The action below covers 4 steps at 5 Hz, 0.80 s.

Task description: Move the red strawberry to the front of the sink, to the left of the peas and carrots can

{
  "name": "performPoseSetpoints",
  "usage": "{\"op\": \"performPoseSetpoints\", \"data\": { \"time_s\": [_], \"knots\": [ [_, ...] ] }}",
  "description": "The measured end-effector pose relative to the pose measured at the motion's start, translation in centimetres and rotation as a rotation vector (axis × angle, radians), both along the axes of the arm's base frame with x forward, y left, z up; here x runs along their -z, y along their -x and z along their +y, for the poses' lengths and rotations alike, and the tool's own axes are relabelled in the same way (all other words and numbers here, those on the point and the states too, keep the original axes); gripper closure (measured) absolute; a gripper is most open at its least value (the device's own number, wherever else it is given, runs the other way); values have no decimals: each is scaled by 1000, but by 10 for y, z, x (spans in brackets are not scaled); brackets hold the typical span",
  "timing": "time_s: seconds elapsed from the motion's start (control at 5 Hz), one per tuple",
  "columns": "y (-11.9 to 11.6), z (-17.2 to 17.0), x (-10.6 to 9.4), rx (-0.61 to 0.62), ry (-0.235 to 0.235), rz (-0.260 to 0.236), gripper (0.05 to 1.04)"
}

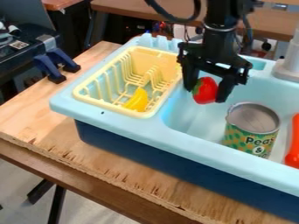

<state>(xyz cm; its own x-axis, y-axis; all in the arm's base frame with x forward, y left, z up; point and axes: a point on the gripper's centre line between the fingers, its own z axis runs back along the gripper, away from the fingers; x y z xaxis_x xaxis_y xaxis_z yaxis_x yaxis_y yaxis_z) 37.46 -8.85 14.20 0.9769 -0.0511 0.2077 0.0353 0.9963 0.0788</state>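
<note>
Your gripper (205,93) has its two fingers narrowed around a toy strawberry (204,90), one finger on each side. The strawberry is in the left part of the sink basin area (184,115), as you look at the view; how high it is above the bottom, you cannot tell. Its red lower end shows under the grip, with a little green at the upper left.

On your picture's left, the near one is the raised divider with the yellow dish rack (109,106), whose right rim runs just beside the gripper, with a narrow gap. Inside this rack lies a toy banana (137,99), close to the front wall.

On the right and nearer to the camera, a food can (252,131) stands upright in the basin, near the front edge; between it and the strawberry you have a modest gap. Farther right, an orange-red object (294,144) is cut by the picture's edge. Behind it, the grey faucet (288,69) rises at the back rim, well apart from your fingers.
</note>
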Motion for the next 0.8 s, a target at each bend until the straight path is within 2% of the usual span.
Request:
{"op": "performPoseSetpoints", "data": {
  "time_s": [0.2, 0.4, 0.6, 0.8],
  "knots": [
    [18, -1, -3, 22, 12, 123, 220],
    [35, 0, -3, -9, 24, 221, 220],
    [51, 0, 3, -20, 42, 283, 220],
    [60, -3, 15, -18, 48, 319, 220]
  ]
}}
